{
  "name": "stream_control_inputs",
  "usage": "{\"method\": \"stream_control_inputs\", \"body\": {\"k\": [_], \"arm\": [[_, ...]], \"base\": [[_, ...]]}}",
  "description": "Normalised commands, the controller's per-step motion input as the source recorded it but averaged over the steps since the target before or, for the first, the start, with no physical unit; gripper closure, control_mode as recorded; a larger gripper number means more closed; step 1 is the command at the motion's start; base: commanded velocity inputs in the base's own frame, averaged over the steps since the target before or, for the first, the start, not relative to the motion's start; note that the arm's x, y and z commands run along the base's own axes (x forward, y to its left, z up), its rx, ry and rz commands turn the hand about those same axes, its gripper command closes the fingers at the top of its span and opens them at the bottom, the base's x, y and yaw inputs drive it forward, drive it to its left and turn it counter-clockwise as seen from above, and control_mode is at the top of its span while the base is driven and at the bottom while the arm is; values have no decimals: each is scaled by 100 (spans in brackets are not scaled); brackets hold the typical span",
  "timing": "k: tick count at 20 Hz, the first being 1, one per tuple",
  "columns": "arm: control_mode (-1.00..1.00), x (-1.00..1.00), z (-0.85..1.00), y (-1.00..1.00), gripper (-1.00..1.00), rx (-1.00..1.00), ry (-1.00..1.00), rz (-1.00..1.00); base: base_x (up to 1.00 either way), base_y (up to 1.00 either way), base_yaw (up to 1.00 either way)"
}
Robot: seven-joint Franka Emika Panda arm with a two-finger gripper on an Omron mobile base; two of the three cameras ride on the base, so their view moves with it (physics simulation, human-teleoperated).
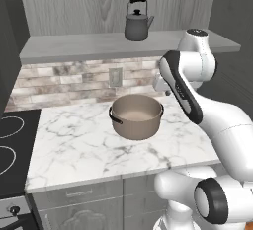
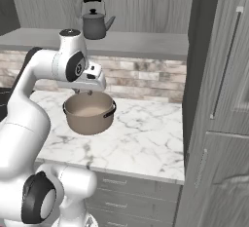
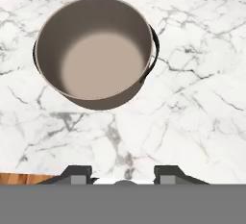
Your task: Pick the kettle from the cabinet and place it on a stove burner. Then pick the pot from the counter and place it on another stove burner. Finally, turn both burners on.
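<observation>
The gripper point(image 3: 124, 174) is seen at the bottom of the hand view, with its two small dark finger tips set apart and nothing held between them. It is hung above the white marble counter with grey veins point(image 3: 192, 103), looking down at the wide round tan-brown pot with two small black side handles point(image 3: 96, 50). The pot is still on the counter point(image 1: 74, 145), near the brick back wall.

The small dark grey metal kettle with the tall arched black handle point(image 1: 137, 20) is still stood on the flat grey shelf of the grey wood-grain cabinet point(image 1: 74, 46), well above the pot point(image 1: 136, 116). The kettle is meant to be moved first, so the hand should be lifted up to the shelf, the tall handle should be grabbed near its top, and the kettle should be kept upright. The flat black glass stovetop with thin white rings point(image 1: 12, 140) is found at the left end of the counter
</observation>
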Motion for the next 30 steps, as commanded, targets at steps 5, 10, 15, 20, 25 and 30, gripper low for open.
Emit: {"method": "stream_control_inputs", "body": {"k": [5,10,15,20,25,30], "arm": [[-100,0,1,0,-100,0,-5,0],[-100,-1,7,0,-100,-1,-13,0],[-100,-1,15,0,-100,-3,-13,0],[-100,-1,18,0,-100,-4,-12,0],[-100,0,23,0,-100,-3,-11,0],[-100,4,36,4,-100,-6,-13,-2]], "base": [[0,0,0],[0,0,0],[0,0,0],[0,0,0],[0,0,0],[0,0,0]]}}
